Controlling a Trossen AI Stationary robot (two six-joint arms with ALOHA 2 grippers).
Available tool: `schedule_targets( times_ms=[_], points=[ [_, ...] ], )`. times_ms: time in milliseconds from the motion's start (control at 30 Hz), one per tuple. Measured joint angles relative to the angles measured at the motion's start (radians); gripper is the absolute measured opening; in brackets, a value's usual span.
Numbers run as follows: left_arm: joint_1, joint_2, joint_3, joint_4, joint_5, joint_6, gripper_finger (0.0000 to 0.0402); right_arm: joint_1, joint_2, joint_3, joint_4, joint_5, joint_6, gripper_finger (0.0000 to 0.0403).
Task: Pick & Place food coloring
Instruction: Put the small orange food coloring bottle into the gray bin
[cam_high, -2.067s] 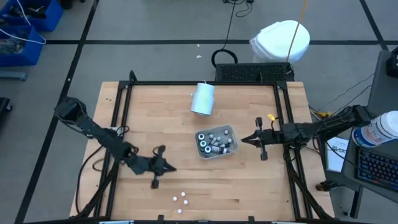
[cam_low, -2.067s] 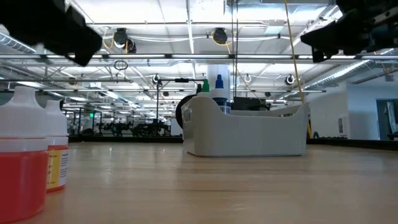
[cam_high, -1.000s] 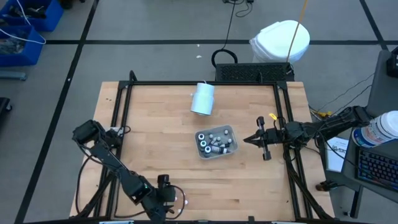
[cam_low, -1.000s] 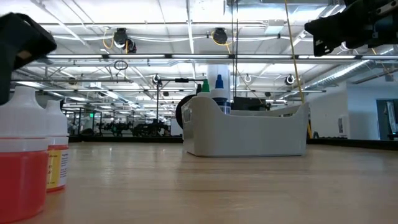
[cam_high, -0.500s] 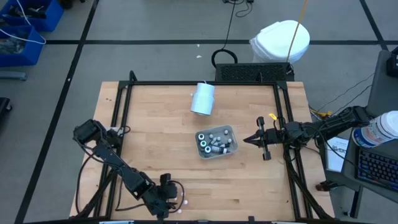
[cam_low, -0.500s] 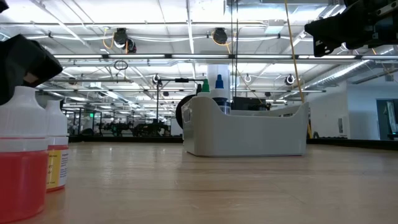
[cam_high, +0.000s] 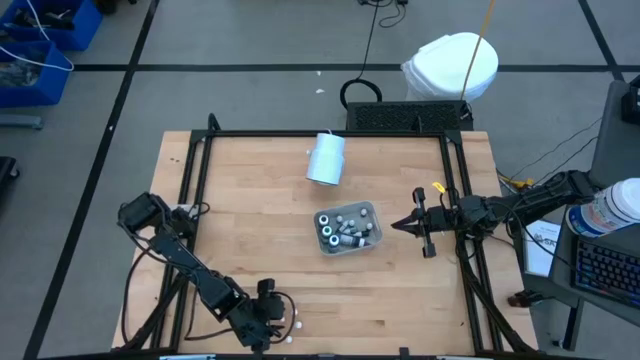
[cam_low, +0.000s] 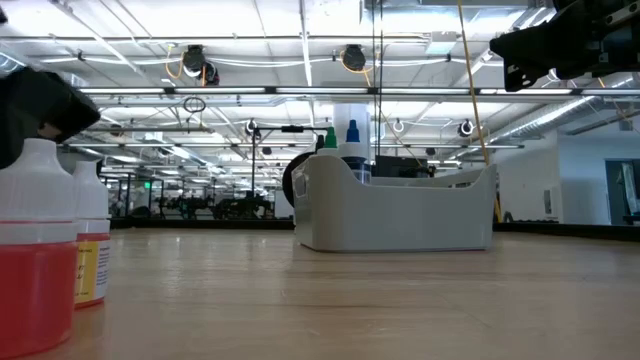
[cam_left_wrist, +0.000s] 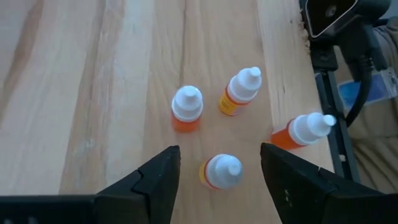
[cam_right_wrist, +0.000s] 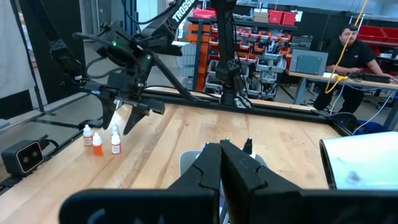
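Left hand: you have the left hand (cam_left_wrist: 216, 171) at the lower edge of the high view, left of centre, low over the counter (cam_high: 260, 220); its two fingers (cam_left_wrist: 155, 180) stand spread apart and grasp nothing.
Loose food coloring: you see four small bottles with white caps and orange contents in the left wrist view. One bottle (cam_left_wrist: 221, 172) stands between the spread fingers, touched by neither. An upright bottle (cam_left_wrist: 186, 109) and another upright bottle with a yellow label (cam_left_wrist: 239, 91) stand just beyond it, and a fourth upright bottle (cam_left_wrist: 303, 129) sits off to the side near the counter's edge rail. In the low view two of them fill the lower left of the frame (cam_low: 40, 255), with the dark hand just above.
Tray: your pale grey tray (cam_high: 348, 228) sits near the middle of the high view, well apart from the loose bottles, with more food coloring bottles (cam_high: 345, 233) inside it; blue and green tips show above its wall in the low view.
Right hand: you see the right hand (cam_high: 395, 225) at centre right of the high view, just beside the tray, raised off the counter, its fingers clenched together on nothing.
Cylinder: a pale blue-white cylinder (cam_high: 326, 158) lies on its side in the upper middle of the high view.
Room beyond: a person (cam_right_wrist: 351, 53) sits at a desk in the upper right of the right wrist view.
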Motion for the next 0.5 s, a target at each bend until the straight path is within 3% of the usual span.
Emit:
schedule_targets(
  times_ms=[500],
  points=[
    [-0.003, 0.042, 0.001, 0.042, 0.02, 0.026, 0.0225, 0.0, 0.002, 0.001, -0.003, 0.0, 0.0, 0.0]
  ],
)
